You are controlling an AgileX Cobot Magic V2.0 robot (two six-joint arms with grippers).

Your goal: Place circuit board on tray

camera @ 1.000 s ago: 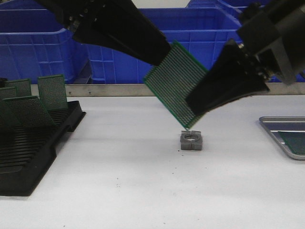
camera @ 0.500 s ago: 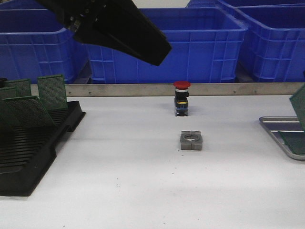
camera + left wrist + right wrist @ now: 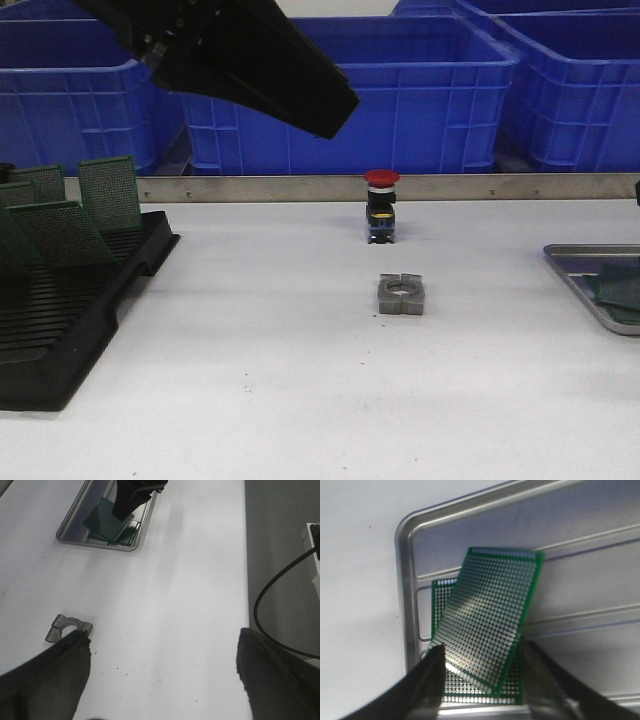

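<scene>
The grey metal tray [image 3: 575, 262] lies at the table's right edge and also shows in the left wrist view [image 3: 67, 532]. In the right wrist view my right gripper [image 3: 482, 650] is open just above a green circuit board [image 3: 492, 620], which it has let go. The board rests askew in the tray [image 3: 407, 605], on another green board [image 3: 440, 592] lying flat there. In the front view the right gripper is out of frame and only the boards [image 3: 618, 292] show. My left gripper [image 3: 162, 640] is open and empty, high above the table [image 3: 335, 108].
A grey split nut block [image 3: 402, 294] sits mid-table, with a red-capped push button [image 3: 381, 205] behind it. A black slotted rack [image 3: 70, 310] with upright green boards stands at the left. Blue crates [image 3: 430, 90] line the back behind a metal rail.
My right gripper has carried the board right, out of the front view, and down onto the tray. That uncovers the red button. The left arm has not moved.
</scene>
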